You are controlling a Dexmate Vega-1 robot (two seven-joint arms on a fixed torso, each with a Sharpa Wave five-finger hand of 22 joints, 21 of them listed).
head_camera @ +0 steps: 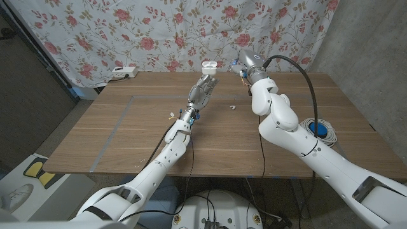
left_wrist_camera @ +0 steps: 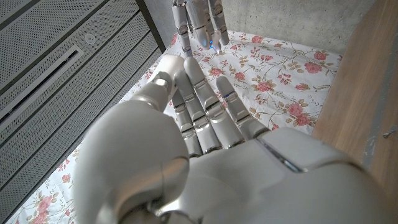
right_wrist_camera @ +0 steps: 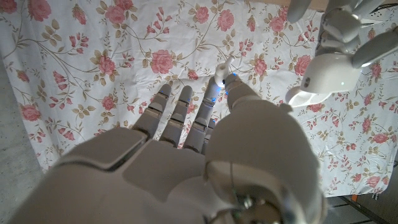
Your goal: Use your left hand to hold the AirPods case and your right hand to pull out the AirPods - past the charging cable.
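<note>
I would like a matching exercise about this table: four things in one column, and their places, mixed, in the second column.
Things
1. AirPods case
2. small white piece
3. coiled white cable
4. white power strip

Places
A. far left part of the table, in front of the flowered cloth
B. on the wood between the two arms
C. raised above the table in the left hand
D. by the table's right edge, partly behind the right arm

Pairs: 1-C, 2-B, 3-D, 4-A
</note>
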